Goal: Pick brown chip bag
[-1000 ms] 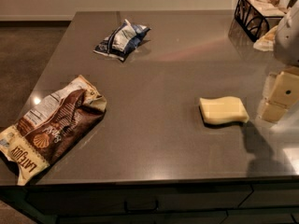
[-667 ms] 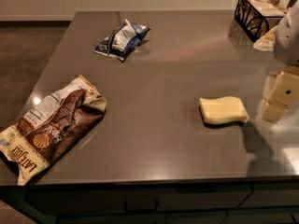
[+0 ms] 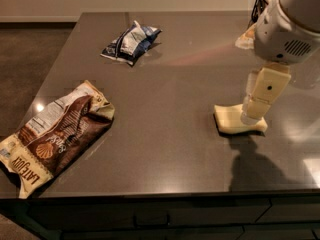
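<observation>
The brown chip bag (image 3: 60, 134) lies flat at the table's front left corner, wrinkled, with an orange shell logo and "LATE JULY" lettering. Its lower end reaches the table's edge. My gripper (image 3: 252, 115) hangs from the white arm housing (image 3: 287, 31) at the right side of the table. It points down, well above a pale yellow sponge (image 3: 231, 123), far to the right of the bag. It holds nothing that I can see.
A smaller blue-and-white bag (image 3: 131, 43) lies at the back, left of centre. A black wire basket (image 3: 259, 5) stands at the back right, partly hidden by the arm. The grey table (image 3: 165, 109) ends at a front edge just below the brown bag.
The arm has moved left, and the gripper went from right of the sponge to over its right end. The bags and the sponge have not moved.
</observation>
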Controlling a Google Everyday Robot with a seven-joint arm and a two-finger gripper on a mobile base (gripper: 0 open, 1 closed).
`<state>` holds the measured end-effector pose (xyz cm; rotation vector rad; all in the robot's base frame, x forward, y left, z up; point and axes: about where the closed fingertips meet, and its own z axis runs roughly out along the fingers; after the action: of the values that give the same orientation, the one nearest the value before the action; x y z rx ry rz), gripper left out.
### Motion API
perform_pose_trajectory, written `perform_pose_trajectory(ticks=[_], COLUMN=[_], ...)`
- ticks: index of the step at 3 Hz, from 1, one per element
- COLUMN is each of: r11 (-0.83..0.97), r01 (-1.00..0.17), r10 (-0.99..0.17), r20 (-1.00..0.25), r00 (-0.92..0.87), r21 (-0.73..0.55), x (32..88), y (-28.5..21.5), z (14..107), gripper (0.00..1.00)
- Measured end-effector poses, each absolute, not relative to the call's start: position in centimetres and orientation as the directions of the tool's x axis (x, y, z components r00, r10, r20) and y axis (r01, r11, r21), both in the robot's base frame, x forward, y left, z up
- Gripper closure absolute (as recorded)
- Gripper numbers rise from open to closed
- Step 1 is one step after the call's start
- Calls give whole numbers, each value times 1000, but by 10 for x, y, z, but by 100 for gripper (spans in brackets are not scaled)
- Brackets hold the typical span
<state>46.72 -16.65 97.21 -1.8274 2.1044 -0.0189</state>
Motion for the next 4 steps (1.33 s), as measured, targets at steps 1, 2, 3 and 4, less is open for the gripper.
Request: perform_pose_trajectory(ticks=[1,2,3,4], r11=[73,-19,-100,-182], r01=[-970,-973,-971,-962], r10=[-957,-938,-909,-895], r20=[-291,-333,-377,-370], r00=[-2,97,177,247], r21=[-231,-231,-216,-202], x=[478,484,492,501], y=[-117,-63,-2,49], z=[973,973,961,932], gripper=[0,0,0,0])
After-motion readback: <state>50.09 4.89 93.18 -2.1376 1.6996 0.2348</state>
